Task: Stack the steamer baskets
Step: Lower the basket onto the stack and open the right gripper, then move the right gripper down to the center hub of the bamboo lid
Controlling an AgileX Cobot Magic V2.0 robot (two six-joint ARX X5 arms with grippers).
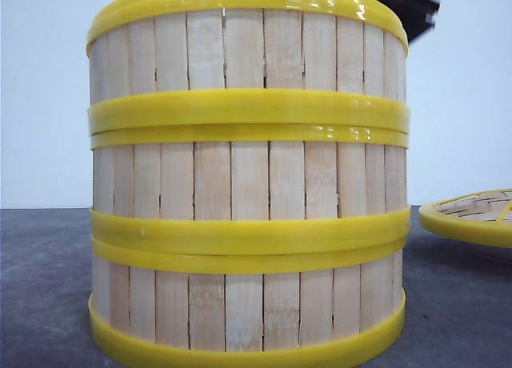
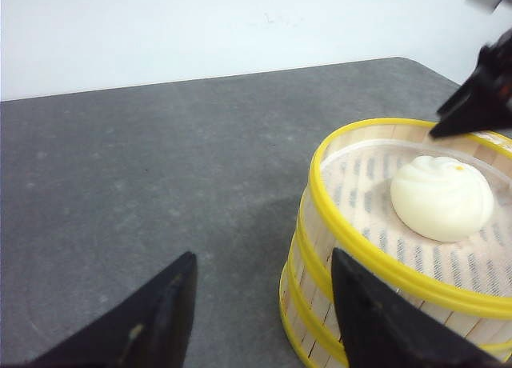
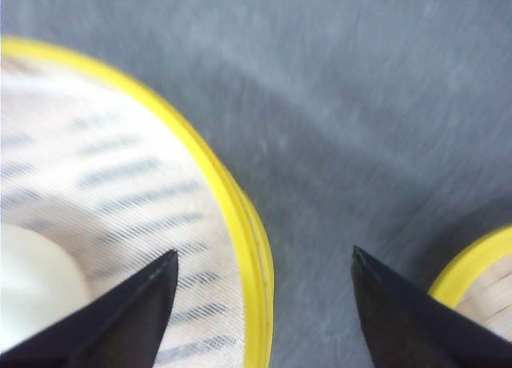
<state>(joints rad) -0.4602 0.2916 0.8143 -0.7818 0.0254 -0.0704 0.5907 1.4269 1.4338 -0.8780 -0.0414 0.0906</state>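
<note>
The front view is almost filled by the steamer baskets [image 1: 248, 184], three alike stacked one on another on the grey table [image 1: 48, 288]; the stack is so near the camera that its bottom rim runs off the lower edge and everything behind it is hidden, and only a dark blurred scrap of an arm [image 1: 416, 8] shows past the top rim at the upper right. Each basket has walls of vertical pale wooden slats between thick yellow rims, and the rims meet in two double yellow bands across the stack. To the right, cut off by the frame edge, lies a flatter woven-bamboo lid [image 1: 472, 212] with a single yellow rim, apart from the stack. The left wrist view looks down on the stack from beside it: the top basket is open, with a pale striped liner inside and a white steamed bun [image 2: 442, 197] resting on it. The left gripper [image 2: 264, 304] is spread wide and holds nothing, one finger over bare table and the other just beside the basket wall; whether it touches is unclear. The right wrist view is blurred; the right gripper [image 3: 264, 276] is also parted and empty, straddling the top basket's rim, with the bun at the frame's edge. Bare grey table lies open to the left of the stack and between stack and lid
</note>
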